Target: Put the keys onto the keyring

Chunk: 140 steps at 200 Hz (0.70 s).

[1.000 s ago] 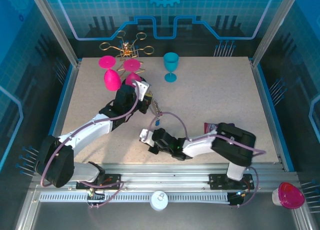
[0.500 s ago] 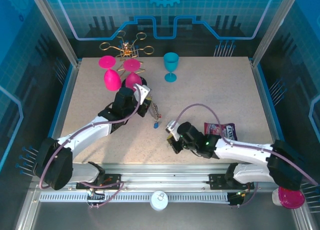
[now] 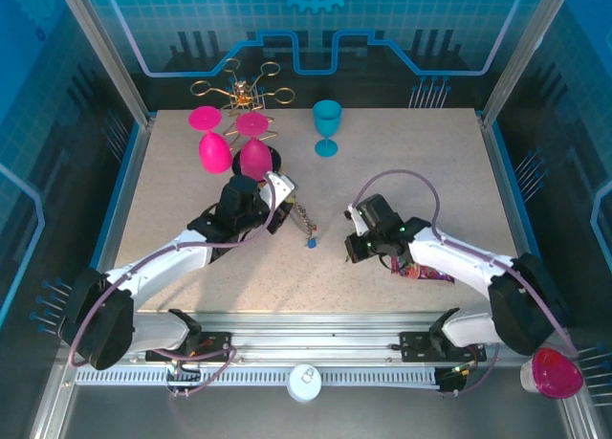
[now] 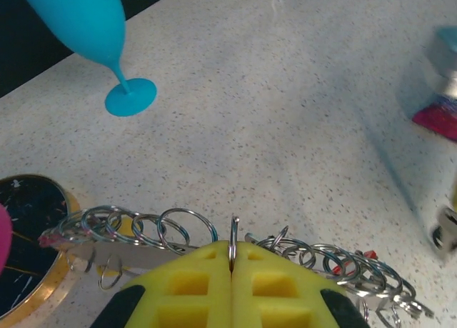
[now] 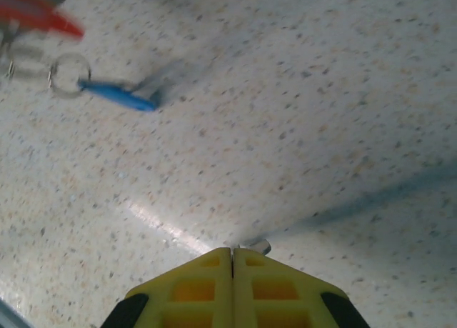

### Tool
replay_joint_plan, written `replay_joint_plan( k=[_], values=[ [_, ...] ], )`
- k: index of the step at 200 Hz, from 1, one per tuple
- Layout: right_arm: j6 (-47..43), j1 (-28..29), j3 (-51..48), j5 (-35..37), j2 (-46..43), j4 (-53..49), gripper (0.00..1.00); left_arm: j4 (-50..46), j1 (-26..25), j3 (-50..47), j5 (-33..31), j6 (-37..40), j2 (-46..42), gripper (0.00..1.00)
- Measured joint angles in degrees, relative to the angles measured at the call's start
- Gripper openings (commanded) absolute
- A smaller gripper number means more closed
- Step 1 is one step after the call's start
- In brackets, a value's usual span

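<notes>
My left gripper point(image 3: 279, 192) point(image 4: 232, 248) is shut on one silver split ring point(image 4: 233, 236) of the keyring point(image 4: 143, 231), a limp strand fringed with many silver rings. The strand hangs from the fingers down to the table point(image 3: 402, 162) in the top view. A blue key point(image 3: 311, 241) point(image 5: 118, 96) lies at its end, and a red tag point(image 5: 39, 17) shows blurred beside it. My right gripper point(image 3: 354, 240) point(image 5: 233, 254) hovers just right of the blue key. It is shut, and a small silvery key tip point(image 5: 255, 246) pokes out between its yellow fingers.
A teal goblet point(image 3: 326, 126) point(image 4: 100, 35) stands at the back. Two pink goblets point(image 3: 214, 150) and a gold wire rack point(image 3: 243, 95) sit back left, beside a black gold-rimmed disc point(image 4: 25, 228). A dark snack packet point(image 3: 427, 269) lies under my right forearm.
My right arm swung from the near left-centre to the right and farther from the near edge, its gripper staying shut. My left gripper drifted slightly toward the near edge, dragging the strand and blue key along.
</notes>
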Motion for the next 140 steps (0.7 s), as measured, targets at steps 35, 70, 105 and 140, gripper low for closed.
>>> replay_joint_plan(
  k=[35,70,105,140],
  values=[
    [-0.2,-3.15,5.07,-0.66,6.49,-1.62,0.0,0.37,-0.52,-1.99,-0.02,2.03,-1.01,0.0],
    [-0.22,-4.46,8.92,-0.76,12.66,-1.03,0.0,0.61,-1.25,-3.13,0.61,4.17,-2.82,0.0],
    [-0.59,-5.03,12.15,-0.9,18.73,-0.07,0.0,1.18,-2.45,-4.61,2.21,6.29,-4.39,0.0],
    [-1.27,-5.38,15.04,-0.98,22.77,0.04,0.0,1.29,-2.45,-5.03,2.6,7.41,-4.48,0.0]
  ],
)
